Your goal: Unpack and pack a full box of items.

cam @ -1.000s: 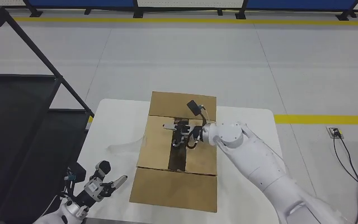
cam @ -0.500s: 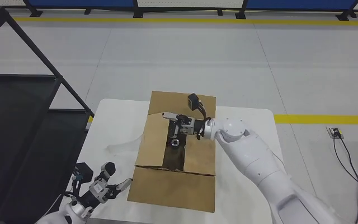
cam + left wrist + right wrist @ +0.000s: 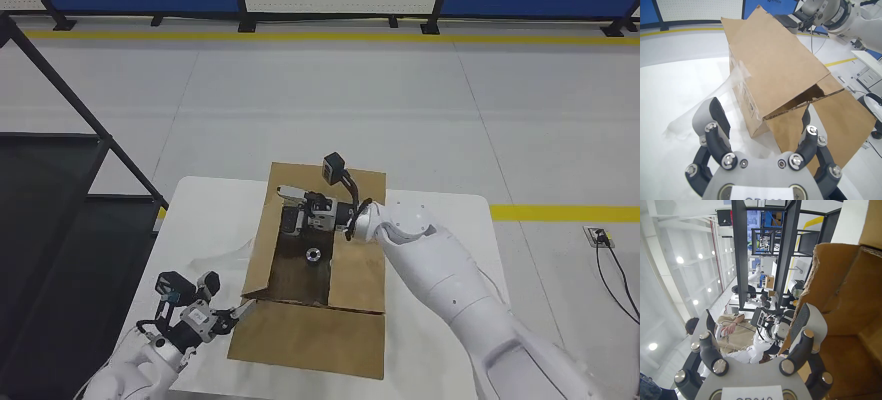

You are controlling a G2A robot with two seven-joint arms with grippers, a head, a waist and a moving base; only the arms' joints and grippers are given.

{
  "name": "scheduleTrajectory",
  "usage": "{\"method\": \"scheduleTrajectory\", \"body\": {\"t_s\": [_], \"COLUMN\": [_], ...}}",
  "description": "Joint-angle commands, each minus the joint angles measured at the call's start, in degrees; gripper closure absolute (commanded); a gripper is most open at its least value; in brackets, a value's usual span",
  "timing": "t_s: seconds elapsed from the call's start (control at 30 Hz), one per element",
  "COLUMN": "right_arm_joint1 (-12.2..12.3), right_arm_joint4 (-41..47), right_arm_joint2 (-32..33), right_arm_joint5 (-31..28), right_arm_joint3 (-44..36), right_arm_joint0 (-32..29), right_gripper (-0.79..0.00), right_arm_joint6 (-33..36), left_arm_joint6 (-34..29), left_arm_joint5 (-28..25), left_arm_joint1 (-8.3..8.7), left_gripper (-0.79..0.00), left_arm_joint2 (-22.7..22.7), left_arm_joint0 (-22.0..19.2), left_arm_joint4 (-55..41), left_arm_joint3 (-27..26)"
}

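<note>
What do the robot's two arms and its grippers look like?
The right arm and left arm have smooth white shells. The left gripper and right gripper have grey plates with silver screws, black links and pale jaws with black ribbed pads. A black cable curves from the right wrist's camera.

The box is plain brown cardboard, with small black printed symbols on one side wall. A strip of milky, see-through tape clings to that wall. Inside lies a silvery round item with a dark centre. The table is white. The left gripper and right gripper are silver-grey with black pads. The floor is pale grey with a yellow line across it. The rack is black.
</note>
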Motion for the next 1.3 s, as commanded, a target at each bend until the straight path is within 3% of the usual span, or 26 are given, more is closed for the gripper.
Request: {"method": "scheduleTrajectory", "body": {"t_s": [0.0, 0.3, 0.73, 1.0, 1.27], "right_arm_joint1": [-0.5, -2.8, -4.4, -3.2, -0.4], "right_arm_joint4": [0.5, 2.3, 3.0, 3.5, 3.3], "right_arm_joint2": [0.0, 0.0, 1.5, 4.8, 9.4], "right_arm_joint5": [-0.5, -5.8, -10.4, -14.8, -16.7], "right_arm_joint3": [0.6, 3.5, 8.0, 9.6, 7.6], "right_arm_joint0": [0.3, 1.0, 2.5, 2.6, 0.7], "right_gripper": [-0.785, -0.785, -0.785, -0.785, -0.785], "right_arm_joint6": [0.7, 4.7, 9.5, 10.7, 8.9], "left_arm_joint6": [-0.2, 0.0, 0.8, 1.4, 0.8], "left_arm_joint5": [1.5, 6.7, 7.9, 8.5, 8.4], "left_arm_joint1": [-0.17, -0.96, -1.38, -1.45, -1.34], "left_gripper": [-0.785, -0.785, -0.785, -0.785, -0.785], "left_arm_joint2": [1.3, 3.9, 3.6, 1.3, -2.1], "left_arm_joint0": [-0.8, -3.9, -4.8, -3.2, -1.7], "left_arm_joint4": [0.7, -2.9, -6.3, -9.8, -12.6], "left_arm_joint3": [0.1, 1.6, 2.6, 0.9, -0.8]}}
